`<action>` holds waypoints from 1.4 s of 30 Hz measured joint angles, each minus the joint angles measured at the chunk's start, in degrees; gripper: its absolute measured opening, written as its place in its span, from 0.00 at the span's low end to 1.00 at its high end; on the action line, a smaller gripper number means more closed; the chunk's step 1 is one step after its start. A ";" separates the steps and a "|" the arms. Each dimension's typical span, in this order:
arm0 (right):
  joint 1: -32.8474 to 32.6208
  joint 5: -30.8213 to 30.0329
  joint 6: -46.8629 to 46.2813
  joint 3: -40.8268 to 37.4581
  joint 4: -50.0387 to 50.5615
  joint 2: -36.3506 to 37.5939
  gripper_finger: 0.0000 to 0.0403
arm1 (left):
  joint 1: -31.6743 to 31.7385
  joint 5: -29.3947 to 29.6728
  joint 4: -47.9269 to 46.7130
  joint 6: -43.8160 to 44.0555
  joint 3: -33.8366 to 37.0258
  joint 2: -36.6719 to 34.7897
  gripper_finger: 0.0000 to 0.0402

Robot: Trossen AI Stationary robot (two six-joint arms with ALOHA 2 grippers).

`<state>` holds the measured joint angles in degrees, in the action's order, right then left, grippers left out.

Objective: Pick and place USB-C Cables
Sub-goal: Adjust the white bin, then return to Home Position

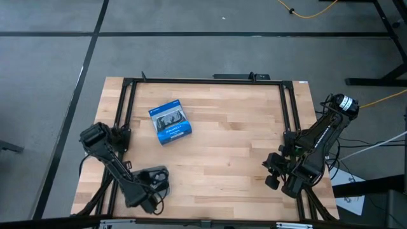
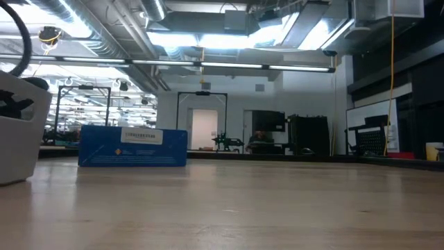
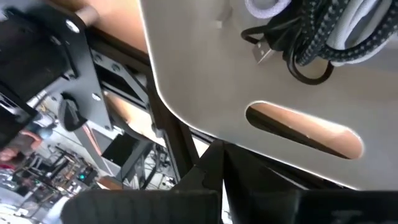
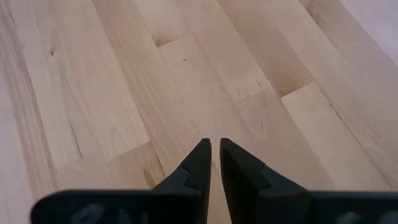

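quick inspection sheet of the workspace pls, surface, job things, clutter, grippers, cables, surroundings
surface: wooden table, mostly bare
job's things: USB-C Cables bundled, black and white, in a white bin at the left arm
clutter: blue box lying flat, left of centre
grippers: left gripper over the bin at the front-left; right gripper shut, empty, over bare wood
cables: yellow cord on the floor
surroundings: grey floor, lit room behind

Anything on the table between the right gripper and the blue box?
No. In the high view the stretch of wooden table from the right gripper to the blue box is bare wood.
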<state>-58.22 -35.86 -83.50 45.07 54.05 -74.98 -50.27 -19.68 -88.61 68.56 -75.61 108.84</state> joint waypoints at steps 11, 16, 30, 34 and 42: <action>0.00 0.04 0.00 -0.01 0.01 0.00 0.10 | 4.48 7.92 -1.18 -5.15 0.34 0.00 0.00; 0.00 0.05 0.07 -0.01 0.04 0.00 0.10 | 6.00 12.10 -1.45 -6.36 0.34 0.00 0.00; 0.00 0.09 0.20 -0.01 0.75 -0.02 0.10 | 7.90 18.17 -1.43 -10.09 0.36 0.00 0.00; 0.00 0.07 0.22 -0.01 0.79 0.00 0.10 | 7.90 14.30 -1.38 -9.05 -0.62 0.00 0.00; 0.00 0.07 0.18 -0.01 1.16 0.00 0.10 | 7.64 15.02 -1.29 -3.60 -3.33 -5.95 0.00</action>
<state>-58.22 -35.79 -83.33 45.06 55.21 -74.98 -42.63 -4.67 -89.90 64.97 -78.94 102.89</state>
